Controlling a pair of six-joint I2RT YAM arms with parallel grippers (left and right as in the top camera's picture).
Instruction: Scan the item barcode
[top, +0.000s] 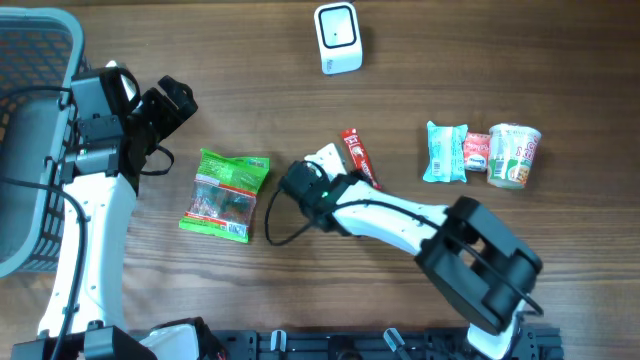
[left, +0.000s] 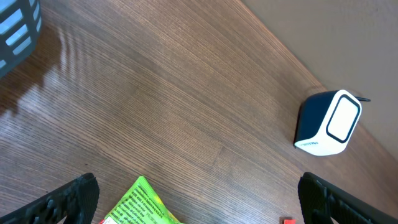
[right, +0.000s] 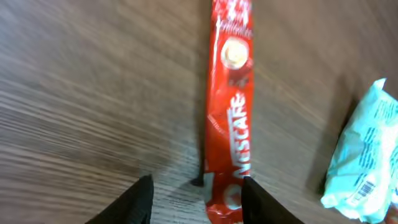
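Nescafé stick (right: 231, 112), red and narrow, lies flat on the wooden table (top: 250, 80) near its middle, its long side running from near to far with a slight tilt. Its near end sits between the fingers of the right gripper (right: 196, 186), close against the right-hand one; whether it touches that finger I cannot tell. Those jaws stand part-way apart, wider than the stick, and have hold of nothing. To the left of the stick, just beyond the right arm's wrist, a green packet (top: 226, 194) lies flat. To the right, well apart from the stick, a pale teal packet (top: 445, 152), a small red and white pack (top: 477, 153) and a cup (top: 514, 155) on its side form a row, each touching the next. On the left, the left gripper (left: 196, 186) hangs above the table with its jaws spread wide and empty, beside a blue-grey basket (top: 30, 100). Farthest off, the white scanner (top: 337, 38) stands alone.
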